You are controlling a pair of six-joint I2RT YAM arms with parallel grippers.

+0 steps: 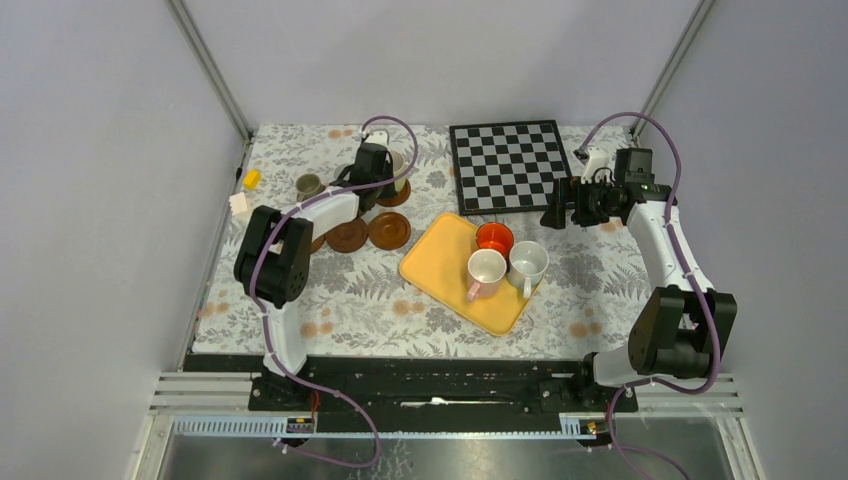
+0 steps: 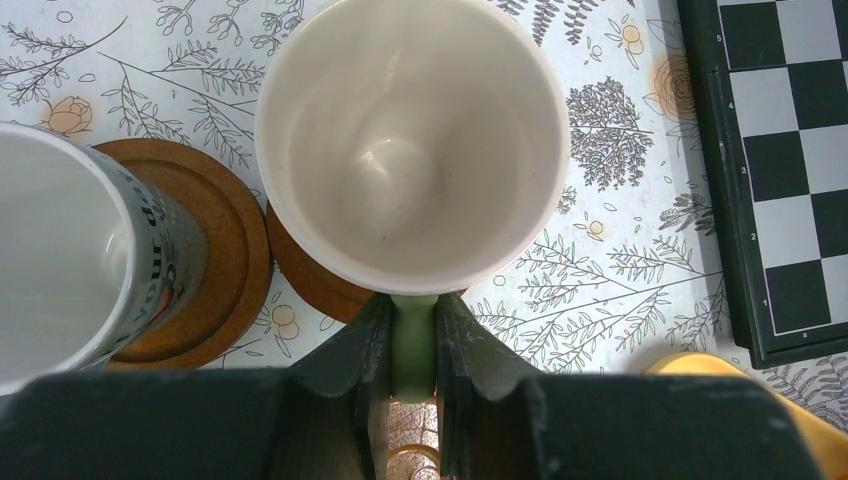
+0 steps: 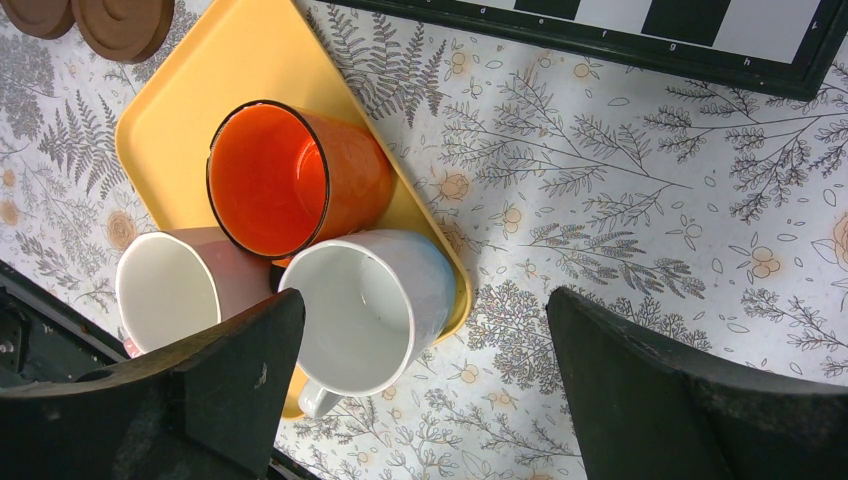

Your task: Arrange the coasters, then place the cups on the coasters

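Note:
My left gripper is shut on the green handle of a pale green cup, white inside. The cup is upright over a brown coaster; whether it touches it is hidden. Beside it a grey printed cup stands on another coaster. In the top view the left gripper is at the back left, with two bare coasters nearer and a small grey-brown cup off to the left. My right gripper hangs open above the cloth, beside the orange cup, pinkish cup and white cup.
The three cups stand on a yellow tray at mid table. A chessboard lies at the back between the arms. Two small blocks, yellow and white, sit at the left edge. Frame posts stand at the back corners.

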